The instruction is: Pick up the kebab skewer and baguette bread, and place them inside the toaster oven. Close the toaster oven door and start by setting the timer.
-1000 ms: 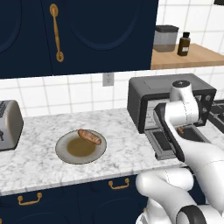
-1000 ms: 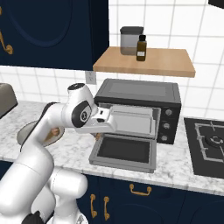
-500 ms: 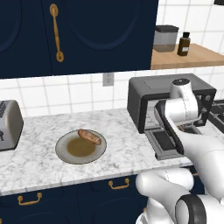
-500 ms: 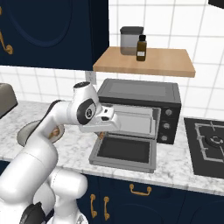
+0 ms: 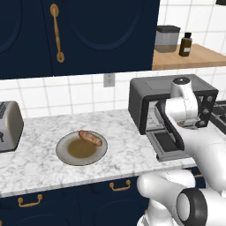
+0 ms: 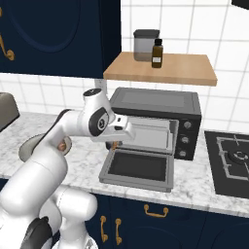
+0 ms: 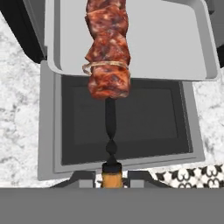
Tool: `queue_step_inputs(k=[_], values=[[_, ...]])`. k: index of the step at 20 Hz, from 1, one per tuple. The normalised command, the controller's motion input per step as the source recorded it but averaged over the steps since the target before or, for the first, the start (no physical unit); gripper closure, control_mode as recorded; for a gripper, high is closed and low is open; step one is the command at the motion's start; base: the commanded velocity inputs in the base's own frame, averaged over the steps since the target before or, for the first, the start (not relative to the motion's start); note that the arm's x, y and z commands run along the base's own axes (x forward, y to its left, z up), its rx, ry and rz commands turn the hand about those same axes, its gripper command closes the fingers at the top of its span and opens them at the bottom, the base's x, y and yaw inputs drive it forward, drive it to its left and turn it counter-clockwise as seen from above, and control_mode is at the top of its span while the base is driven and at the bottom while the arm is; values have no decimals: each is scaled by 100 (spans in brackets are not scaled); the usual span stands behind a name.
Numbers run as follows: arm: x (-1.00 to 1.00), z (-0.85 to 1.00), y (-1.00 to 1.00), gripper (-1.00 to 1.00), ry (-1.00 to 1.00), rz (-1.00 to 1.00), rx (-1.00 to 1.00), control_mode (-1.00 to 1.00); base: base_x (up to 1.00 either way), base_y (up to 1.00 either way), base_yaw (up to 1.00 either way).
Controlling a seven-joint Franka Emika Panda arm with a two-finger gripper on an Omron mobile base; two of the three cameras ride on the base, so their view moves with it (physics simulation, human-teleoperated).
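My gripper (image 7: 111,176) is shut on the tan end of the kebab skewer (image 7: 107,48). The skewer's reddish-brown meat chunks reach out over the grey tray (image 7: 170,39) at the mouth of the toaster oven (image 6: 155,104). The toaster oven door (image 7: 153,122) lies dropped open and flat beneath the skewer. In the right base view the hand hovers at the oven's left front, above the door (image 6: 138,168). The baguette bread (image 5: 90,137) lies on a round plate (image 5: 66,154) on the counter, left of the oven (image 5: 145,90) and apart from the arm.
A silver toaster (image 5: 8,126) stands at the counter's far left. A wooden shelf (image 6: 165,68) above the oven carries a jar and a dark bottle. A stove top (image 6: 233,158) sits right of the oven. Knobs (image 6: 184,141) run down the oven's right side.
The hand has swung a little toward the oven opening, carrying the skewer with it. The baguette and plate have not moved.
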Motion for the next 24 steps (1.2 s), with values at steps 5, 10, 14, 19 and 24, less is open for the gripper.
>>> queue_step_inputs(k=[5,10,14,19,24], values=[[36,0,8,100,-4,2,0,-100,0,0,0],[28,0,3,100,0,2,0,-100,0,0,0],[28,0,0,100,0,4,0,-100,0,0,0],[11,-12,0,100,-2,4,0,-100,0,0,0],[19,-19,0,100,-11,6,0,-100,0,0,0]])
